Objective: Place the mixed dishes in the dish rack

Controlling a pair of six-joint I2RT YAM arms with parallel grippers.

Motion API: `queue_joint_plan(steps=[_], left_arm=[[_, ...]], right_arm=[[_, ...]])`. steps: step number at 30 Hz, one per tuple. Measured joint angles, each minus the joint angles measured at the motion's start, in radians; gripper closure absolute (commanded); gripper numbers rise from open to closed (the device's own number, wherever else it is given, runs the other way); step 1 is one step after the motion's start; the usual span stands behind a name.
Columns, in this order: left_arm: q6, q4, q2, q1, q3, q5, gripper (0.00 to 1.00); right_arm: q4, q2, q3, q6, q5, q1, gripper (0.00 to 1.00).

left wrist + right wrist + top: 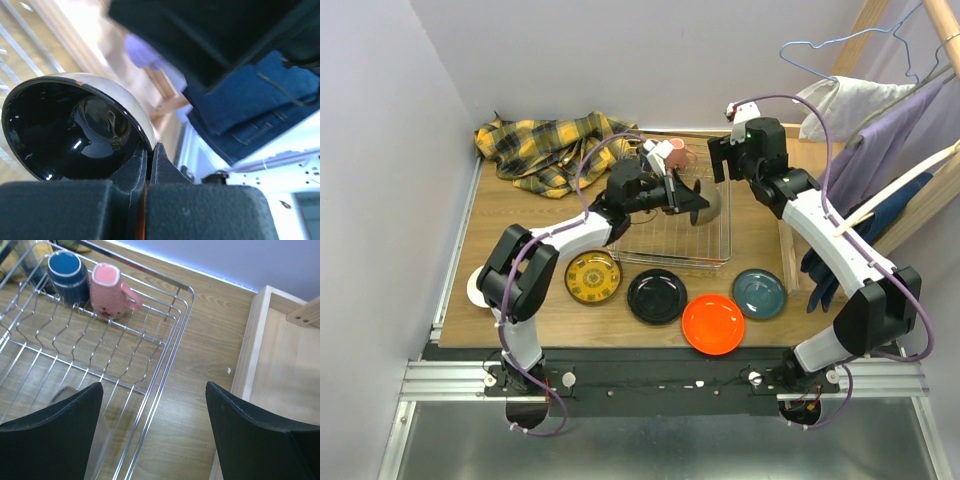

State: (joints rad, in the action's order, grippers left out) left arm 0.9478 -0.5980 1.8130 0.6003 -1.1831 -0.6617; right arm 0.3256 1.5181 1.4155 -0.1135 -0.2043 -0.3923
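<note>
**Bowl Held Over the Rack's Right Side, Four Plates Lined Up Along Its Near Edge**

The dish rack (676, 262) sits mid-worktop, and most of its wire floor is bare. A blue cup (67, 272) and a pink cup (111, 289) stand side by side at its far rail. Its right rim runs close to a wooden frame (254, 345), with a strip of bare wood between the two. The right pincer (154, 387) hangs over that far right corner with its jaws spread wide and nothing between them.

The left arm reaches across the rack. The left pincer (149, 155) is clamped tight on the rim of a bowl (65, 130), one finger inside and one outside. The bowl is tilted on its side over the right part of the rack. Whether it touches the wires cannot be told.

The bowl is glossy black inside and pale outside. On the worktop (500, 210), just before the rack's near edge, four small round plates lie flat in a row:
- a yellow patterned plate (592, 277)
- a black plate (656, 296)
- an orange plate (713, 323)
- a teal plate (759, 292)

A white dish (472, 290) shows partly behind the left arm.

The worktop is light wood grain. A yellow plaid cloth (550, 150) lies crumpled at the far left corner, against pale walls. Garments (880, 150) hang on hangers to the right.
</note>
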Motion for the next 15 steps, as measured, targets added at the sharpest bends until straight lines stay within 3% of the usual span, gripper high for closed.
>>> queue_joint_plan(steps=[7,15], left_arm=[[0.049,-0.025,0.042,0.073,-0.006,-0.004,1.0],[0.072,0.006,0.105,0.077,-0.003,-0.002,1.0]], right_arm=[[-0.003,-0.008,-0.04,-0.019,0.006,0.0,0.1],[-0.018,-0.008,-0.04,-0.018,0.019,0.0,0.1]])
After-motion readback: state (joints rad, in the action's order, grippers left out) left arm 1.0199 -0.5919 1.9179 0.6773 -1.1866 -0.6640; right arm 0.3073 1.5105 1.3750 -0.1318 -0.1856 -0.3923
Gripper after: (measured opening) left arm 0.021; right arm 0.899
